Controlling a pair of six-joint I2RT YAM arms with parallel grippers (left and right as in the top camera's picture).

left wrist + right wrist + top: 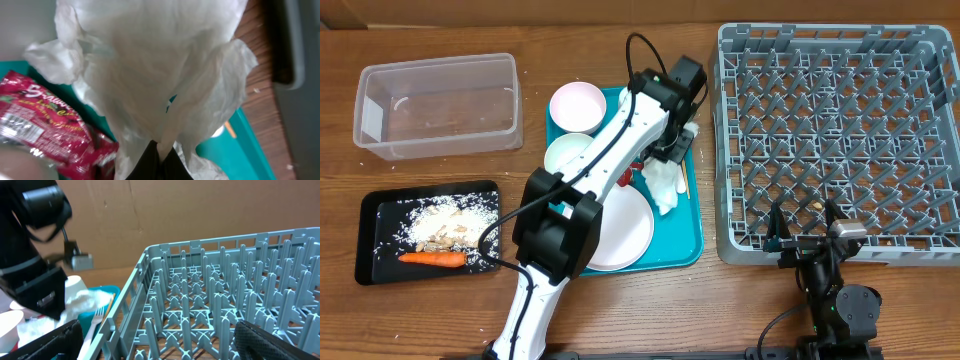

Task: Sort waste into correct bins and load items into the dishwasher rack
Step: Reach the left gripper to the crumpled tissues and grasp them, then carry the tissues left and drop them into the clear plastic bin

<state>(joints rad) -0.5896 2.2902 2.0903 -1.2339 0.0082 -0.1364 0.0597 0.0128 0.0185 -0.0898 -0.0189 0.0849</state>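
Note:
My left gripper (672, 152) is over the teal tray (695, 250), shut on a crumpled white napkin (665, 188) that hangs from it. In the left wrist view the napkin (155, 65) fills the frame, pinched between the dark fingertips (162, 154), with the red wrapper (45, 125) beside it on the tray. A pale pink bowl, a white bowl (577, 105) (568, 155) and the large plate (625, 228) sit on the tray, with a thin wooden stick (686, 182) at its right edge. My right gripper (807, 235) is open and empty at the near-left edge of the grey dishwasher rack (840, 140).
The clear tub (438, 105) stands at the far left. The black tray (380, 235) in front of it holds an orange carrot (432, 259) and pale grainy scraps (445, 225). The right wrist view shows the rack's pegs (220, 305) and a white fork (97, 320) on the teal tray.

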